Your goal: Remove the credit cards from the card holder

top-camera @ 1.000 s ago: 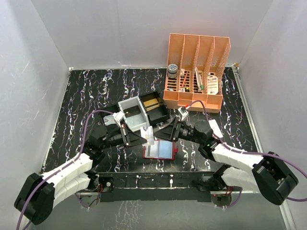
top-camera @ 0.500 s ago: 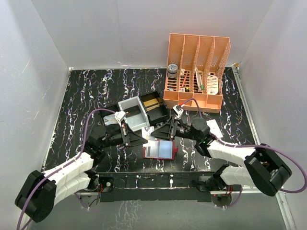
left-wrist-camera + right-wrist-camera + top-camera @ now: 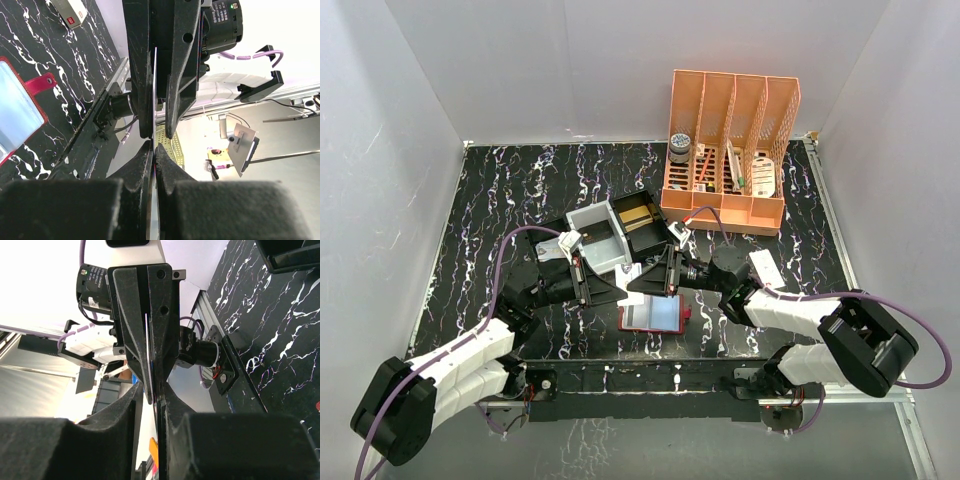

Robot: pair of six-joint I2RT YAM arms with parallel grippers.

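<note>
The red card holder [image 3: 624, 323] lies open on the table near the front edge, a pale blue credit card [image 3: 660, 312] showing in it. In the left wrist view the holder [image 3: 44, 83] shows at the left with its snap tab. Just above it, my left gripper [image 3: 619, 285] is shut on a whitish credit card [image 3: 631, 274], seen edge-on [image 3: 155, 95] between its fingers [image 3: 154, 150]. My right gripper [image 3: 643, 280] faces it. Its jaws stand narrowly open around the same card [image 3: 148, 352], with a slim gap left beside the card [image 3: 152, 392].
A black tray with a grey insert [image 3: 620, 232] sits just behind the grippers. An orange divided rack [image 3: 730, 150] with small items stands at the back right. A small white box with a red mark [image 3: 766, 268] lies just behind the right arm [image 3: 70, 11].
The right gripper has moved left up to the left gripper, and its jaws have narrowed around the held card. The left gripper has stayed shut on the card.
</note>
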